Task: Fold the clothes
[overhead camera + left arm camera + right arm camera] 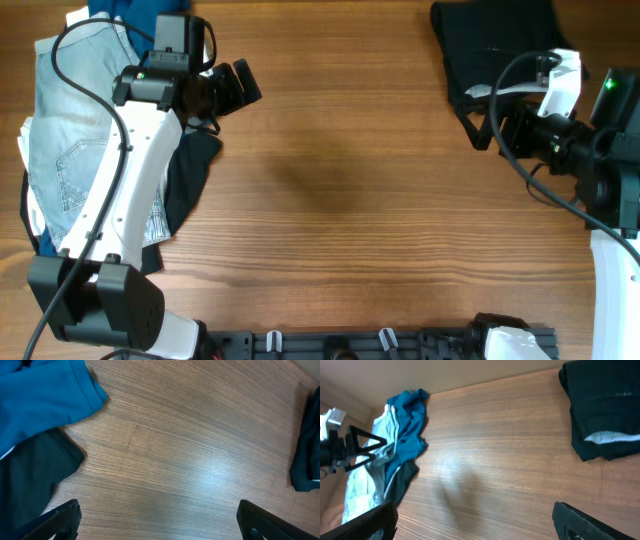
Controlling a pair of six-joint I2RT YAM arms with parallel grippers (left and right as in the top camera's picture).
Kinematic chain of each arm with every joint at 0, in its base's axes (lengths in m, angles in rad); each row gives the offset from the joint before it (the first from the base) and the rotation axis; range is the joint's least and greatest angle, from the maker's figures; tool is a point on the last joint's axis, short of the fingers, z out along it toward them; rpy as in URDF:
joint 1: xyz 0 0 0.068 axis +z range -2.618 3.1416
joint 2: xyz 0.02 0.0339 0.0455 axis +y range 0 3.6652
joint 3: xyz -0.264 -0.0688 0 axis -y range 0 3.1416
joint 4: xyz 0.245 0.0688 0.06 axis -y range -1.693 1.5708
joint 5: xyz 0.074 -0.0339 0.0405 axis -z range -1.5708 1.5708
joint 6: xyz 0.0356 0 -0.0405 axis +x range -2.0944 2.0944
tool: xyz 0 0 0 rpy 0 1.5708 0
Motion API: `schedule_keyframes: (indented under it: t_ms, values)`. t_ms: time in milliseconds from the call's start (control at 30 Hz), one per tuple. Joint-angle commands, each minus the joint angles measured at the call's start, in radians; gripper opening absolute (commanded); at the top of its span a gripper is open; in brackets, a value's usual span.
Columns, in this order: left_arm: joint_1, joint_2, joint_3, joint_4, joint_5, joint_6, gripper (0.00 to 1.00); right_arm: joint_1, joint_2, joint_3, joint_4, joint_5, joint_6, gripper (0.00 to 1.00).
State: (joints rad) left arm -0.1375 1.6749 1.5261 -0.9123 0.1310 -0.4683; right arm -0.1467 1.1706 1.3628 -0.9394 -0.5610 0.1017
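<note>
Folded black shorts [490, 50] with a light grey waistband lie at the far right; they also show in the right wrist view [605, 405]. Pale-blue jeans [70, 130], a blue top [120, 15] and another dark cloth [190, 170] lie heaped at the far left. In the left wrist view the blue top [45, 395] and dark cloth [30, 475] are at the left edge. My left gripper [238, 85] is open and empty beside the heap, over bare wood [160, 522]. My right gripper [492, 128] is open and empty high above the table near the black shorts [475, 520].
The wooden table [340, 190] stretches between the two piles. A black rail with clips [340, 342] runs along the near edge. The left arm's white links [120, 190] lie over the jeans heap. Cables loop around both arms.
</note>
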Motion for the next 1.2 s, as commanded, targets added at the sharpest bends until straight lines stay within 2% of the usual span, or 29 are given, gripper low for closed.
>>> schedule_keyframes:
  t_ms: [0,167,333,467,633,767,867,1033,1167]
  values:
    - [-0.003,0.008,-0.004,0.003,-0.002,0.016,1.0,0.003,0.004,0.003,-0.033,0.025,0.087,1.0]
    - [-0.003,0.008,-0.004,0.003,-0.002,0.016,1.0,0.003,0.004,0.003,0.009,0.079,0.068,1.0]
    - [-0.003,0.008,-0.004,0.003,-0.002,0.016,1.0,0.031,0.006,0.003,0.122,0.075,-0.189,1.0]
    - [-0.003,0.008,-0.004,0.003,-0.002,0.016,1.0,0.06,-0.056,-0.071,0.28,0.109,-0.201,1.0]
    - [-0.003,0.008,-0.004,0.003,-0.002,0.016,1.0,0.145,-0.328,-0.5,0.714,0.128,-0.203,1.0]
    - [-0.003,0.008,-0.004,0.003,-0.002,0.016,1.0,0.161,-0.557,-0.805,0.88,0.18,-0.113,1.0]
    - [-0.003,0.008,-0.004,0.002,-0.002,0.016,1.0,0.162,-0.698,-0.969,0.942,0.257,-0.041,1.0]
    - [-0.003,0.008,-0.004,0.003,-0.002,0.016,1.0,0.212,-0.923,-1.18,0.959,0.352,-0.033,1.0]
    - [-0.003,0.008,-0.004,0.003,-0.002,0.016,1.0,0.22,-1.023,-1.307,1.016,0.413,0.114,1.0]
